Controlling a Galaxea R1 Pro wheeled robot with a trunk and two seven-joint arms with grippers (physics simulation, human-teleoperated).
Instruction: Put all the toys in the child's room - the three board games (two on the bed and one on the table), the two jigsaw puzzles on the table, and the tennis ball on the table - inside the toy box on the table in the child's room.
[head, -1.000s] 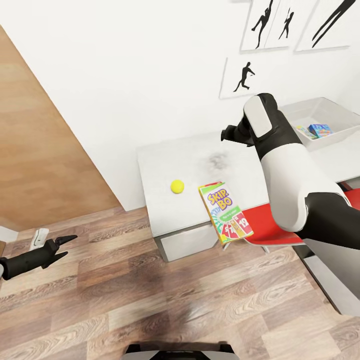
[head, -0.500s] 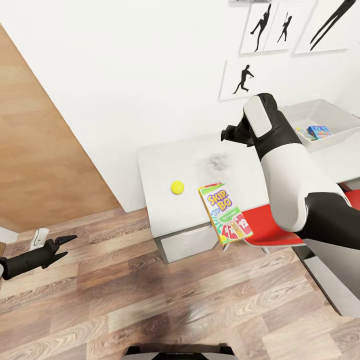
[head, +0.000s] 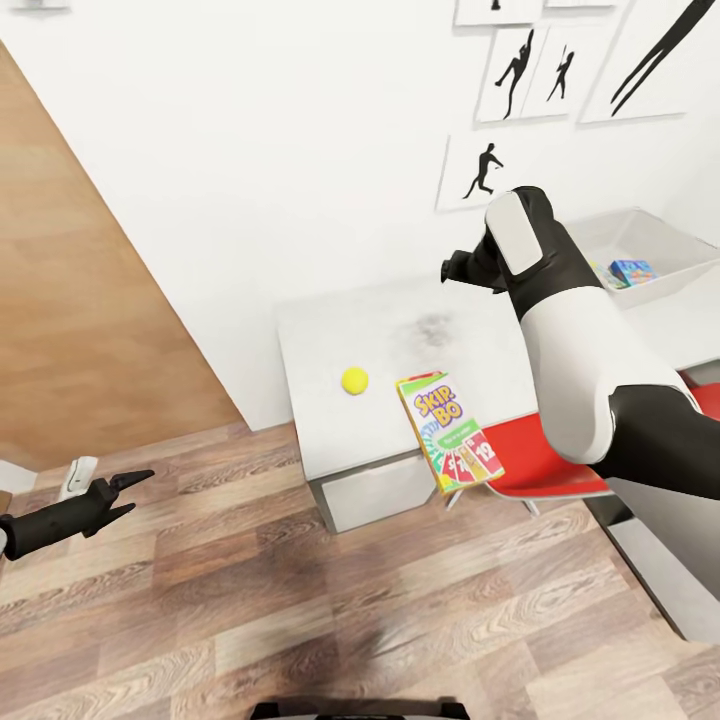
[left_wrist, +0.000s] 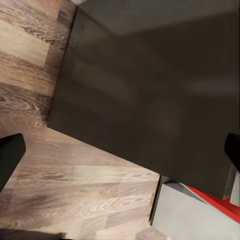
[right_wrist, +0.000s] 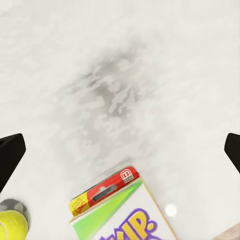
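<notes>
Head view: one tennis ball (head: 354, 380) and one Skip-Bo board game (head: 450, 431) lie on the white worktop (head: 330, 400), near each other but apart; the game overhangs the front edge above a red chair (head: 540, 462). One grey toy box (head: 655, 235) sits further along, with at least one blue-and-green box (head: 632, 271) inside. The right claw (head: 458, 268) hovers over the worktop; its wrist view shows both fingertips spread wide, holding nothing. The left claw (head: 128, 492) hangs empty over the wood floor (head: 300, 620), likewise spread wide.
</notes>
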